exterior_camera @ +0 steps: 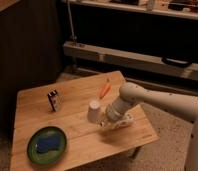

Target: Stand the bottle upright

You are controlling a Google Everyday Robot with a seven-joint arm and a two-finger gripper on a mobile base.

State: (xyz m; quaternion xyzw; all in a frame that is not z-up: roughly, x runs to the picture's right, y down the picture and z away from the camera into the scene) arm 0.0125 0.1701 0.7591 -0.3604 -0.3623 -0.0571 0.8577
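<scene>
My gripper [111,123] hangs low over the right part of the wooden table [77,125], at the end of the white arm that reaches in from the right. Just beside it, on the right, a slim white bottle [126,120] lies on the tabletop, partly covered by the wrist. I cannot tell whether the gripper touches the bottle. A white upside-down paper cup [94,111] stands just left of the gripper.
An orange carrot [105,90] lies near the table's far edge. A small dark-and-white box [54,99] stands at the back left. A green plate [46,145] with a blue sponge sits at the front left. Shelving and a low bench run behind the table.
</scene>
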